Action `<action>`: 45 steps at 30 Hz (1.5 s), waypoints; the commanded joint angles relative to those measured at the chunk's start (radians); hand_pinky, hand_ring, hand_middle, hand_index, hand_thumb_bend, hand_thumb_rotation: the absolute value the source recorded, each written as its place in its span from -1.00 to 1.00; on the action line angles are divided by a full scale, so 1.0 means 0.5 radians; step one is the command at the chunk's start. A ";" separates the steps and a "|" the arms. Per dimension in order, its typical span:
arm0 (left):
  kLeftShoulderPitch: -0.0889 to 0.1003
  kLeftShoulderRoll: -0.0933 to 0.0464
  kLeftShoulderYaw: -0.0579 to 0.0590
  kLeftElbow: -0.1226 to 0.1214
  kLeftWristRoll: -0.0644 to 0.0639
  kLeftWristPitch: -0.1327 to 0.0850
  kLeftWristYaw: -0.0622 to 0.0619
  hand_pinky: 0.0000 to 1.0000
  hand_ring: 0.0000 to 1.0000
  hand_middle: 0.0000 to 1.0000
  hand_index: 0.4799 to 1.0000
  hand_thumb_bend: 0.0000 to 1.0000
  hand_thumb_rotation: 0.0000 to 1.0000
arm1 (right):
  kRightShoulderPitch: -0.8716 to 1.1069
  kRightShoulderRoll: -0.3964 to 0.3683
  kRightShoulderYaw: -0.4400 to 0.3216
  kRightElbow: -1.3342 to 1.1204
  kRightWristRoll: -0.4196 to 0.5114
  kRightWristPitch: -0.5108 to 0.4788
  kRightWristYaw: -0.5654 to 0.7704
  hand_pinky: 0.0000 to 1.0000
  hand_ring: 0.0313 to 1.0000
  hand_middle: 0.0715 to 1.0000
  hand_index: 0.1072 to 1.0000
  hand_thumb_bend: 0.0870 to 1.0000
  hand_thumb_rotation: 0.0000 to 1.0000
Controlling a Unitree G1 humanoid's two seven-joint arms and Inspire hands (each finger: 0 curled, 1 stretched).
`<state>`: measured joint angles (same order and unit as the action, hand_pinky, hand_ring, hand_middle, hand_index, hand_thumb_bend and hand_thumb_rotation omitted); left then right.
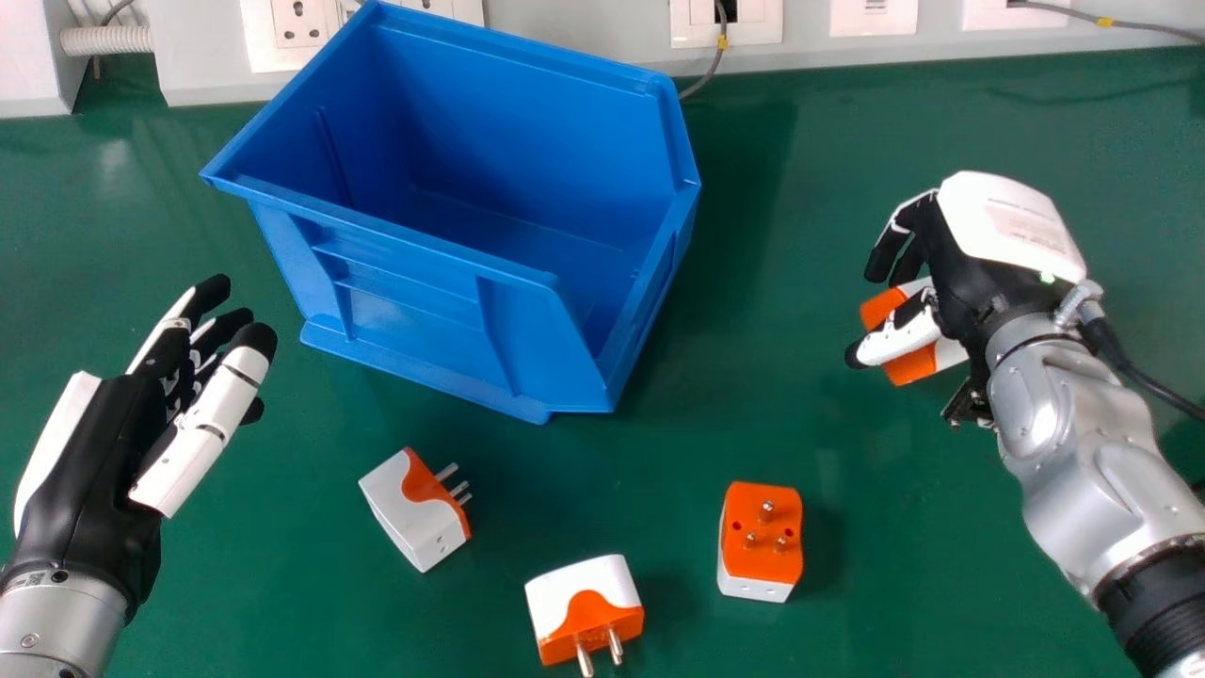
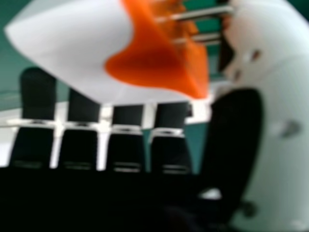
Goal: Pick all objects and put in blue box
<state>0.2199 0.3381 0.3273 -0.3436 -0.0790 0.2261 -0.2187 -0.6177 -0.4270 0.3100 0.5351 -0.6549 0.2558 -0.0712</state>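
silver forearms [image 1: 1073, 424], black cable, white-backed black robot hand [image 1: 1012, 226], green light.

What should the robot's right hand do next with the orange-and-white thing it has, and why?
Probably lift the plug adapter and bring it toward the blue box: the right hand has its thumb and curled fingers around it, and the box stands open to that hand's left.

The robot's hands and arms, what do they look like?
The left hand and right hand are black and white with black fingertips; the forearms are smooth silver. A black cable meets the right wrist, near a tiny green light.
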 commanded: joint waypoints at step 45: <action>-0.063 0.034 0.010 0.022 0.013 -0.034 -0.012 0.58 0.78 0.83 0.73 -0.13 0.34 | -0.099 0.247 -0.040 -1.026 0.068 0.002 0.404 -0.35 -0.20 -0.03 -0.02 -0.12 -1.00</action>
<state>0.1931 0.3416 0.3288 -0.3211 -0.0778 0.2237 -0.2282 -0.6113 -0.3152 0.2895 0.0181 -0.6195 0.2845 0.1429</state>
